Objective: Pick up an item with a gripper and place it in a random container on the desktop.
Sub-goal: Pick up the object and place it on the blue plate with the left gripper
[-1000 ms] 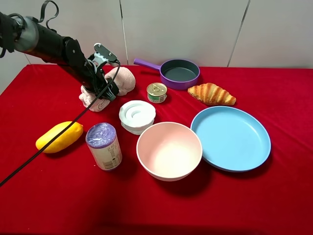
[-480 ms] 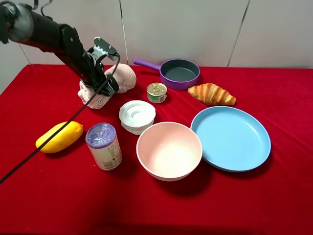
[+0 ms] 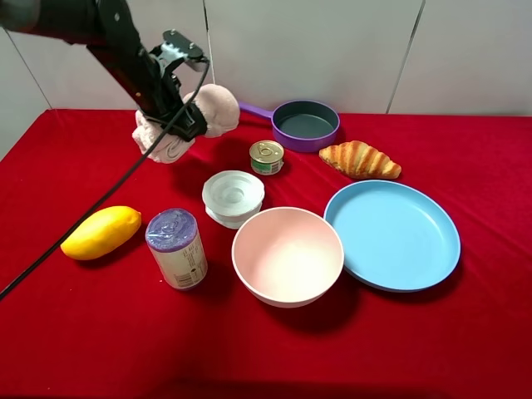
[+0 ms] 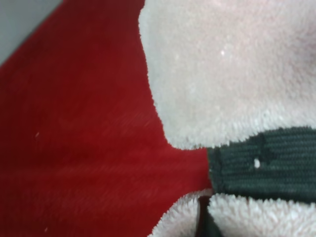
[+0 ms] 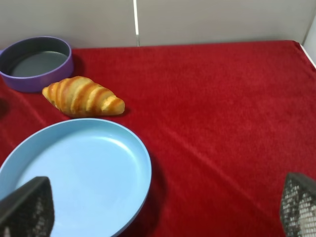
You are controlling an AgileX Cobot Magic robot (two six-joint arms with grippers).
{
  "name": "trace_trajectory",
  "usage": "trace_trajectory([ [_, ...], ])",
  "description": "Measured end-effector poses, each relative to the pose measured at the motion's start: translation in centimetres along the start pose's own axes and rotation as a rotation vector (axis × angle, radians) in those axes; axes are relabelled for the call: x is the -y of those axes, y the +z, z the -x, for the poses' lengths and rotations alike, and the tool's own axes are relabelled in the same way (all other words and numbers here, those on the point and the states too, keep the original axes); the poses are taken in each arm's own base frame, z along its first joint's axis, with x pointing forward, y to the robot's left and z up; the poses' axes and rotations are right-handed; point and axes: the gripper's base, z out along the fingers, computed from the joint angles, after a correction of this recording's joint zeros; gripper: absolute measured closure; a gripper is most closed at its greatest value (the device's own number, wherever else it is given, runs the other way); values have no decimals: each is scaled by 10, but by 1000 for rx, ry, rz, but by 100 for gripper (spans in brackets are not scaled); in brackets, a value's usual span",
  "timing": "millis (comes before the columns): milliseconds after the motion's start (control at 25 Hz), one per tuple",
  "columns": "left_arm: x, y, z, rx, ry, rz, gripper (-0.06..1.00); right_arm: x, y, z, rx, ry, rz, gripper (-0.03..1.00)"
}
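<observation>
My left gripper [image 3: 178, 125] is shut on a pink rolled towel [image 3: 213, 110] and holds it in the air above the back left of the red table. In the left wrist view the towel [image 4: 227, 64] fills the right of the frame, with a dark finger pad [image 4: 261, 163] pressed into it. My right gripper [image 5: 162, 207] is open and empty short of the blue plate [image 5: 74, 168]; it does not show in the exterior view. The containers are a pink bowl [image 3: 287, 210], the blue plate [image 3: 391, 234] and a purple pan [image 3: 305, 123].
A yellow mango [image 3: 101, 232], a purple-lidded canister [image 3: 176, 248], a white lidded dish [image 3: 233, 196], a small tin can [image 3: 266, 156] and a croissant [image 3: 359, 159] lie on the red cloth. The left arm's cable hangs down across the left side.
My left gripper has risen with the towel, lifting it off the table and slightly toward the back. Nothing else has moved.
</observation>
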Motion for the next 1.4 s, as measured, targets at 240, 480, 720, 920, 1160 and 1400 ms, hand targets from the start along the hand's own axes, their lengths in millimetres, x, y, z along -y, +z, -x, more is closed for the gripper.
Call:
trace_trajectory([
  [240, 21, -13, 26, 18, 65, -31, 45, 0, 0, 0, 0, 0, 0, 27],
  [480, 49, -22, 47, 43, 134, -59, 45, 0, 0, 0, 0, 0, 0, 27],
  [720, 84, -31, 67, 79, 216, -90, 45, 0, 0, 0, 0, 0, 0, 27],
  [920, 110, -33, 74, 92, 268, -114, 45, 0, 0, 0, 0, 0, 0, 27],
  [1160, 138, -35, 80, 118, 319, -138, 45, 0, 0, 0, 0, 0, 0, 27],
  [1400, 165, -39, 88, 181, 364, -148, 45, 0, 0, 0, 0, 0, 0, 27],
])
